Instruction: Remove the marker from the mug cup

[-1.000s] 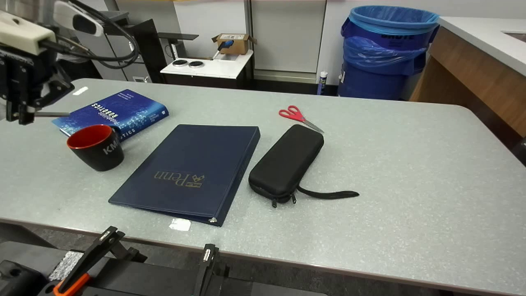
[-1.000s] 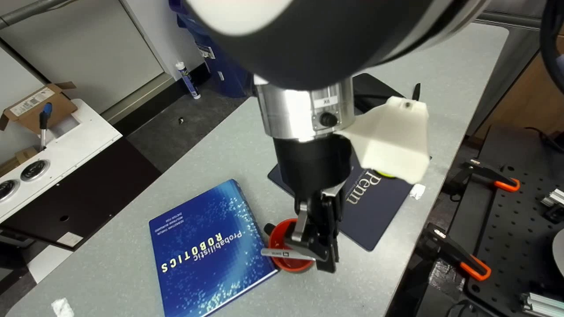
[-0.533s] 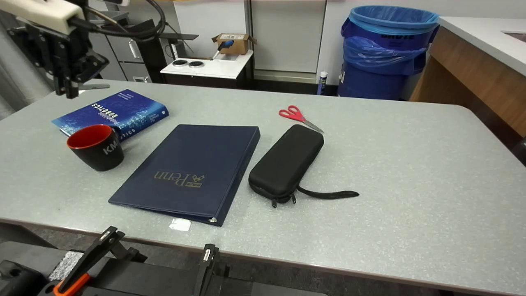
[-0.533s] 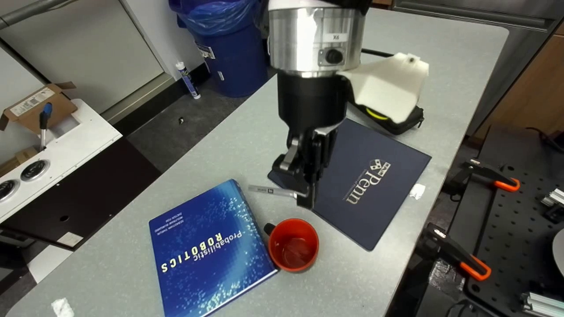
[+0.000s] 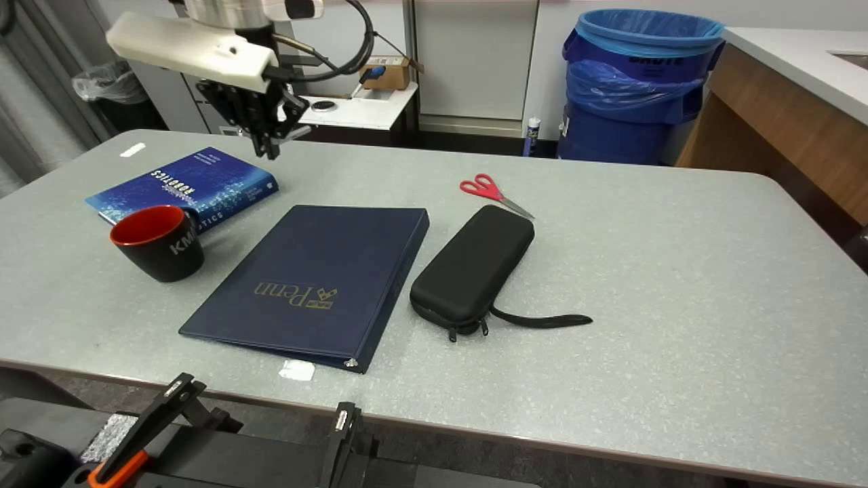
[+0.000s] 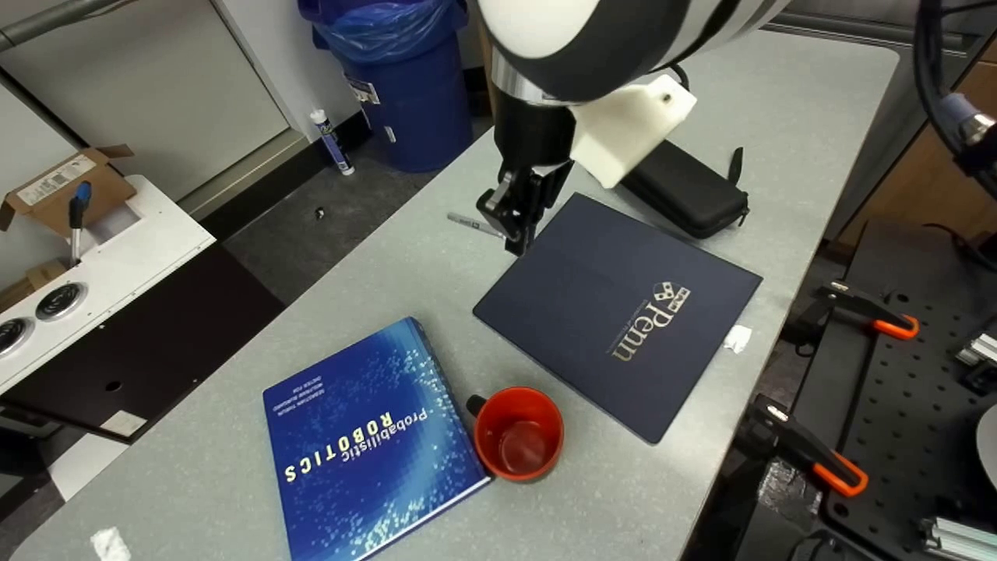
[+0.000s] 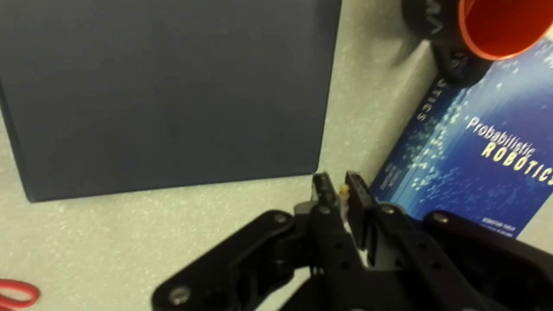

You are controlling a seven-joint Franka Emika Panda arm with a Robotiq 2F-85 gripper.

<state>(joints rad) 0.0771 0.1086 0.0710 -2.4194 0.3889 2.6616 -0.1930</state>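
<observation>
The marker is a thin grey-silver stick, not red. It shows in both exterior views point(image 5: 296, 133) point(image 6: 472, 224), and its yellowish end shows in the wrist view point(image 7: 344, 191). My gripper point(image 5: 266, 150) is shut on the marker near one end and holds it roughly level in the air. In the wrist view the fingertips point(image 7: 337, 179) pinch it. In an exterior view the gripper point(image 6: 519, 240) appears by the folder's corner, away from the mug. The black mug cup point(image 5: 166, 249) with a red inside point(image 6: 520, 436) stands upright with nothing inside; part shows in the wrist view point(image 7: 505, 26).
A blue Robotics book point(image 6: 366, 436) lies beside the mug handle. A dark blue Penn folder point(image 5: 312, 271) lies on the grey table point(image 5: 644, 285). A black zip pouch point(image 5: 475, 264) and red-handled scissors point(image 5: 495, 193) lie beyond it.
My gripper has moved sideways from above the mug and away from it, past the book toward the folder's corner, carrying the marker. The mug has not moved.
</observation>
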